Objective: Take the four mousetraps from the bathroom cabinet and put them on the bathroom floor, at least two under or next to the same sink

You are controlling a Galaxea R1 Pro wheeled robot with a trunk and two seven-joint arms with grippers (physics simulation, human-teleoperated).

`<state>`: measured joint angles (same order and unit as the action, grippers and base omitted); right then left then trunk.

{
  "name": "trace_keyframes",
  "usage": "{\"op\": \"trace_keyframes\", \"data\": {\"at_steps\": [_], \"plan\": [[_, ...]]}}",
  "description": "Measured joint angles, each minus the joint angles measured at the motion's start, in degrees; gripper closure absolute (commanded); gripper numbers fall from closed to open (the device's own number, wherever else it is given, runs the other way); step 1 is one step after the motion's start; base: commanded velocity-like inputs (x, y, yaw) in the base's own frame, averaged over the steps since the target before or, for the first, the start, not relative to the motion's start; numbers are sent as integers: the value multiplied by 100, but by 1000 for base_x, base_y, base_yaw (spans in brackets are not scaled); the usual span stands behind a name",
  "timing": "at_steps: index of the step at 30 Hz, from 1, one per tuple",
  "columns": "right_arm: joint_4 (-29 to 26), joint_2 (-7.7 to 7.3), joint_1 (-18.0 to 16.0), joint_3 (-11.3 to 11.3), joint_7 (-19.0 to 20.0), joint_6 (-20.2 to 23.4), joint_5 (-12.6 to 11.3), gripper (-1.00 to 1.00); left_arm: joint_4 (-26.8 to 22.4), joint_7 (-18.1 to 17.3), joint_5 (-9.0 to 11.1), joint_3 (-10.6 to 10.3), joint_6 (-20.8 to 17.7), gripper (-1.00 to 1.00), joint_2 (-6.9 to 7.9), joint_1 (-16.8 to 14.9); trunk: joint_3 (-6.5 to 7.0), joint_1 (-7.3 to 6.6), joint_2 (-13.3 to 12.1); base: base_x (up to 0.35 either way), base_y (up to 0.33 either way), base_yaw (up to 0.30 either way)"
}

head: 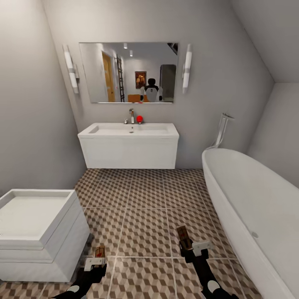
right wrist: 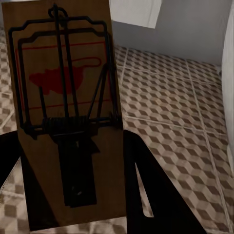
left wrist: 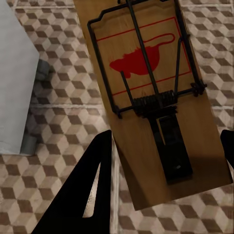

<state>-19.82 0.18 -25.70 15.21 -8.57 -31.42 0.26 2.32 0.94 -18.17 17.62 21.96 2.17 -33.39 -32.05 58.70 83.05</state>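
— Carrying one mousetrap per arm: the left gripper (head: 95, 261) is clenched on a trap (left wrist: 151, 92) at lower left of the head frame, the right gripper (head: 195, 247) on another (right wrist: 66, 112) at lower centre-right.

— How will they handle?

— Light, stiff wooden boards, I'd judge; the spring bar looks the delicate part. Each is pinched at the end with the black plate, clear of the red rat print, which seems the right hold.

— What's around?

— The bathroom sink (head: 129, 130) sits upper centre, well apart, with open bathroom floor (head: 145, 199) between. The cabinet (head: 37, 232) crowds the left arm; the bathtub (head: 249, 199) flanks the right.
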Motion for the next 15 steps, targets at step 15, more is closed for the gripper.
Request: {"op": "trace_keyframes", "data": {"at_steps": [15], "plan": [[-1,-1,1,0,-2,0,0,100,4,0,-3,0,-1,100,0,0,0,0,0,284,0,112]]}}
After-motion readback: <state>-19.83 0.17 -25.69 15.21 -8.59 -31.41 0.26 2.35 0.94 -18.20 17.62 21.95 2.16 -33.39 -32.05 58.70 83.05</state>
